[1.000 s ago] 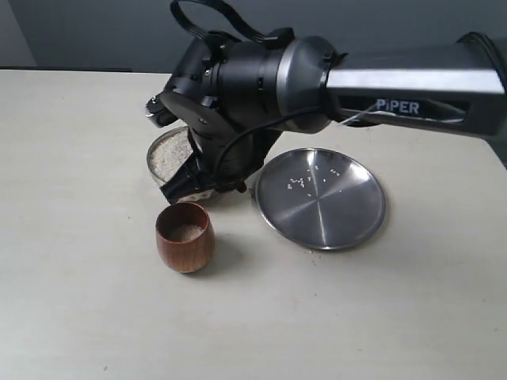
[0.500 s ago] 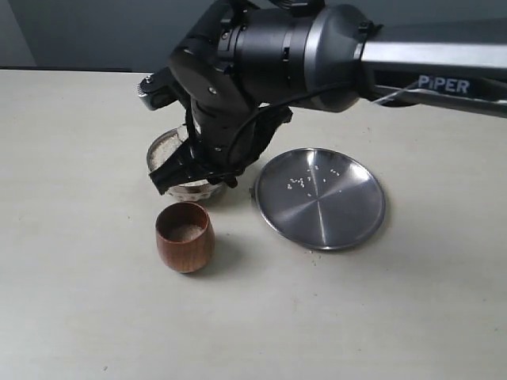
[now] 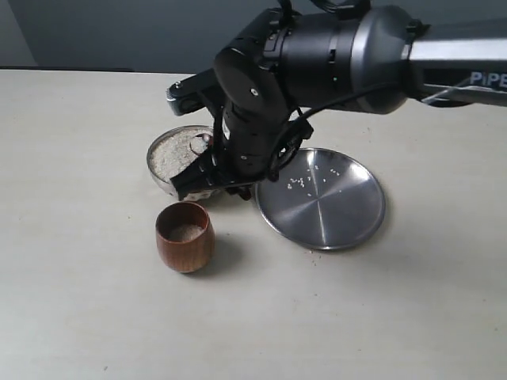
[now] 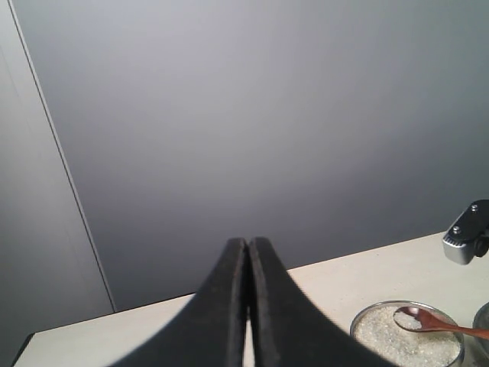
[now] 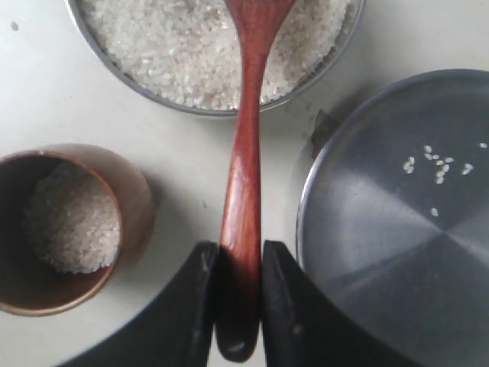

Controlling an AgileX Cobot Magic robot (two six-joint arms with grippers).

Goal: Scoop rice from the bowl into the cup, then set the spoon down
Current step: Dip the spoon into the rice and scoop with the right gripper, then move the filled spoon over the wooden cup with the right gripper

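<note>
Spoon (image 5: 243,191) — slim, reddish-brown wood — sits clamped in right pincer (image 5: 239,256), head over rice (image 5: 176,46).

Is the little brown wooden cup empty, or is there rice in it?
Partly full. The small rounded brown wooden cup holds a low layer of white rice grains, sitting below its rim.
</note>
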